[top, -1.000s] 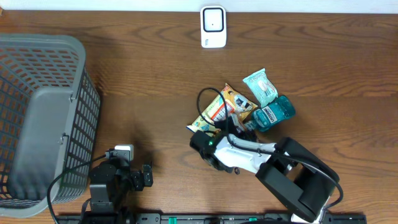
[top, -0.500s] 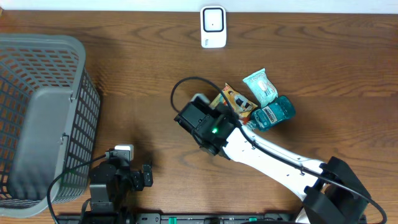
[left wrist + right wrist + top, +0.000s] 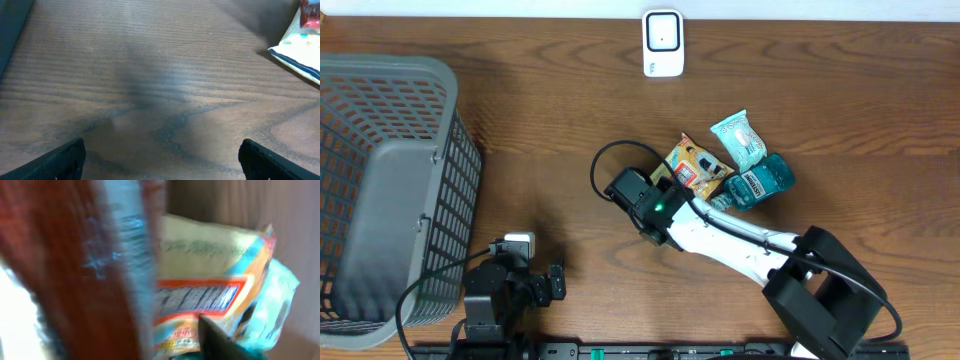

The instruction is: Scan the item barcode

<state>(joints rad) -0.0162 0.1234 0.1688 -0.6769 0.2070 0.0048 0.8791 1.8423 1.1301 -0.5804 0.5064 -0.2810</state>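
Sitting in cluster on wooden worktop (image 3: 540, 130): orange-yellow printed snack packet (image 3: 692, 166), touching teal plastic bottle (image 3: 760, 183), beside mint-green wipes pouch (image 3: 740, 138). Right jaws at packet's left edge; grip cannot tell, wrist view blurred. Left jaws spread wide, empty, well apart. White boxy scanner (image 3: 663, 43) at far edge, well apart. Judged: scan not yet done; lift and presentation left.
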